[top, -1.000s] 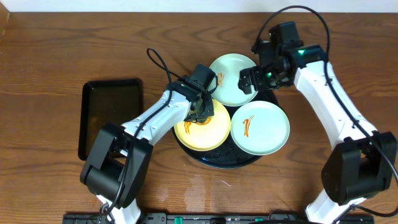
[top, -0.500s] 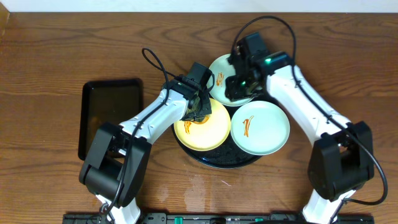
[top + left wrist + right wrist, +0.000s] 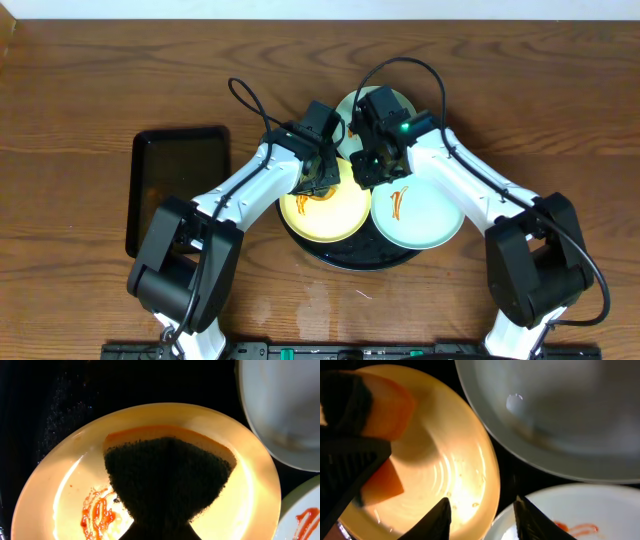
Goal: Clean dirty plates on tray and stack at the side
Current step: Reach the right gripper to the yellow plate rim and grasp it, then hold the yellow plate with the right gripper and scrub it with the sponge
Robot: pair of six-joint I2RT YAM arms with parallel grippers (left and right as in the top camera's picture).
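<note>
Wood tabletop (image 3: 80, 70) holds my round black tray (image 3: 345, 258). On it, left gripper (image 3: 322, 180) pinches an orange sponge (image 3: 165, 475) to scrub the pale yellow plastic plate (image 3: 250, 495). Right gripper (image 3: 482, 517) gapes over its rim, holding nothing, probably to steady it.

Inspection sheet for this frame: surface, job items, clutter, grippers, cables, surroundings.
Surface: wood tabletop, faint pale marks near front edge.
Job's things: round black tray holds yellow plate, smeared; front mint plate, smeared; rear mint plate, partly hidden overhead.
Clutter: rectangular black tray left of the arms.
Grippers: left gripper presses sponge on yellow plate; right gripper open, empty, above the plates.
Cables: left cable loop, right cable loop.
Surroundings: pale strip beyond far table edge; otherwise nothing seen.
</note>
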